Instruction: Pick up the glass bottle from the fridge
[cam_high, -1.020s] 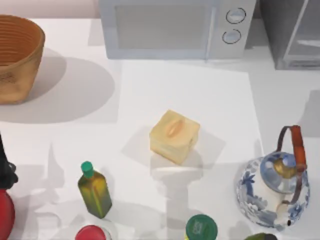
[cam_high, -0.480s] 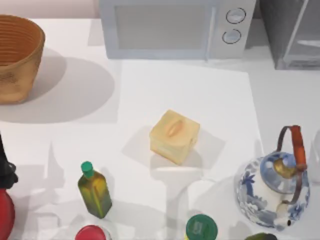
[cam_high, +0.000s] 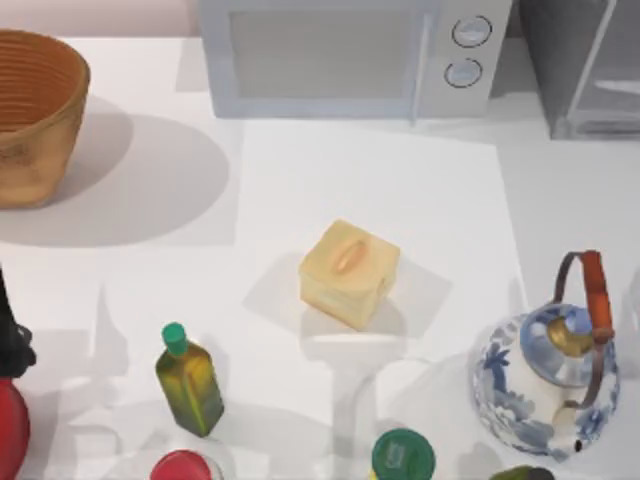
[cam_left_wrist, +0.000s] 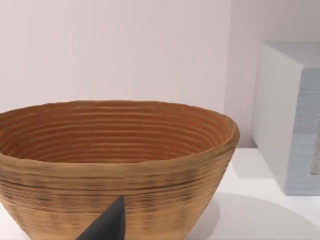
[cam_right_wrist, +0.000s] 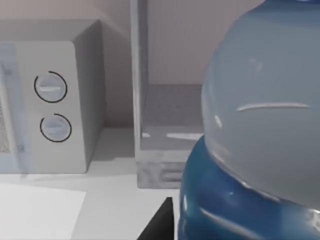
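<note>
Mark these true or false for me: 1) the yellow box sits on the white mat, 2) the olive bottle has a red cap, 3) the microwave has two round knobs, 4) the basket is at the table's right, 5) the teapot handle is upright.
1. True: the yellow box rests on the white mat.
2. False: the olive bottle has a green cap.
3. True: the microwave shows two round knobs.
4. False: the basket stands at the table's left, far side.
5. True: the teapot has its brown handle raised over the lid.
</note>
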